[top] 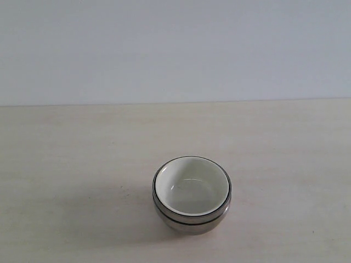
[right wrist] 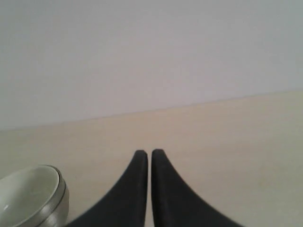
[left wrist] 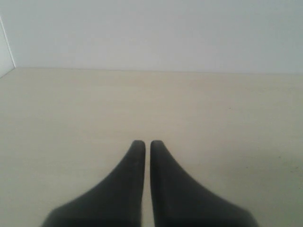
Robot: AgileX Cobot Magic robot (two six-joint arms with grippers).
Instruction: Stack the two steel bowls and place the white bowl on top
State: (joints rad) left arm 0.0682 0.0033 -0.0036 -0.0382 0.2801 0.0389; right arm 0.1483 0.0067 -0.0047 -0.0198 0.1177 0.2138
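Note:
The white bowl (top: 191, 187) sits nested in the two steel bowls (top: 189, 222), which stand stacked one in the other near the table's front middle in the exterior view. Only the steel rims and lower side show. The right wrist view catches the same stack, white bowl (right wrist: 26, 194) in steel bowls (right wrist: 60, 205), at its edge, apart from my right gripper (right wrist: 149, 153), which is shut and empty. My left gripper (left wrist: 147, 144) is shut too, with bare table under it and no bowl in its view. Neither gripper appears in the exterior view.
A pale wooden table (top: 66, 153) runs back to a plain white wall (top: 175, 49). A white panel edge (left wrist: 5, 52) shows at the side of the left wrist view.

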